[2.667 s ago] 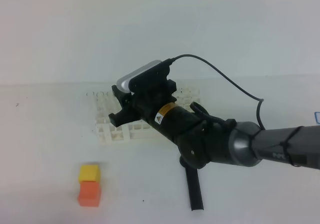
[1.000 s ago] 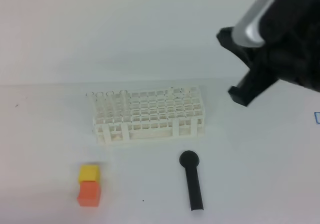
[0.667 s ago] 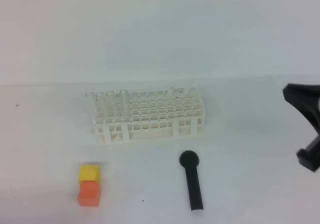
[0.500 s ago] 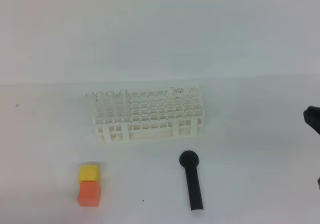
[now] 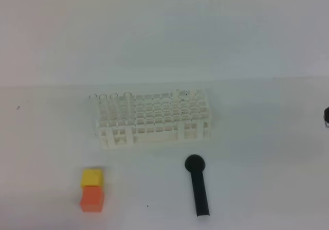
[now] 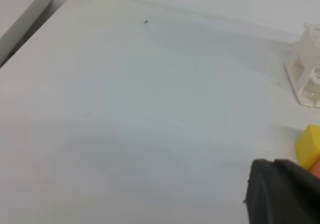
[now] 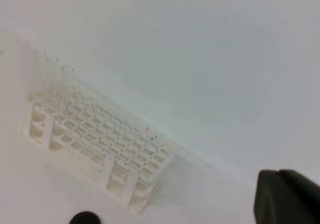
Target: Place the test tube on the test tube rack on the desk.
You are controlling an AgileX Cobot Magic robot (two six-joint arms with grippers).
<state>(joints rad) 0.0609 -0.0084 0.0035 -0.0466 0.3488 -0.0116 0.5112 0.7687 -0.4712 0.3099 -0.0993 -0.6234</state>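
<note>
Honestly the main risk we see now is a bump to the white plastic lattice test tube rack [image 5: 153,118], near the back edge of the plain white desk [image 5: 257,189], tipping the thin clear glass test tubes [image 5: 109,106] standing in its left end. Both arms sit pulled back. The left gripper [image 6: 282,191] and right gripper [image 7: 287,196] are closed on nothing.

No text, label, brand, number or sign can be read in any of the 3 views. The few tiny dark marks on the white bench [image 6: 150,108] are specks, not letters, and the white lattice rack [image 5: 153,119] near its back edge carries no legible marking.
</note>
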